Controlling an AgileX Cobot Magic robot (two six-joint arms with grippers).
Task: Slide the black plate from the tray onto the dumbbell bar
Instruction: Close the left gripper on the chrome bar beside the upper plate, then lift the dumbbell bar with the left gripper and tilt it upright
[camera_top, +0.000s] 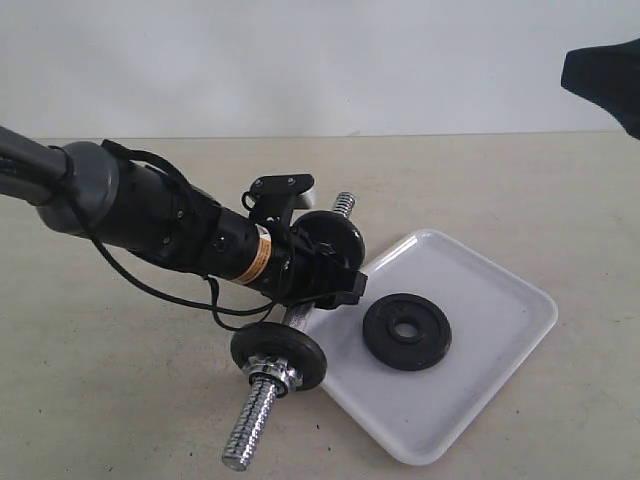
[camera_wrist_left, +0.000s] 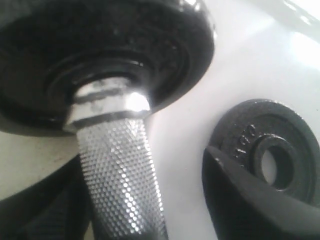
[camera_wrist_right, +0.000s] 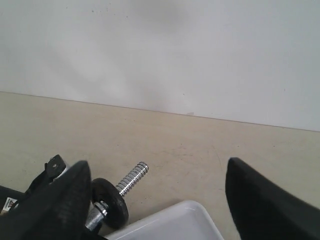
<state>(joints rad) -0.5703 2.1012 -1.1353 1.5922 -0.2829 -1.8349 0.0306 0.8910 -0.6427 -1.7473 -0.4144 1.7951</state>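
Note:
The black plate lies flat on the white tray, free of both grippers; the left wrist view shows it just beyond one finger. The dumbbell bar lies slantwise on the table, its far disc at the tray's left edge. My left gripper is open and straddles the knurled middle, with a gap between the bar and that finger. My right gripper hangs open high at the right, holding nothing.
The bar carries two black discs, the near one with a chrome nut, and threaded ends stick out past both. The right wrist view shows the far threaded end and the tray's corner. Beige tabletop surrounds them, and a pale wall stands behind.

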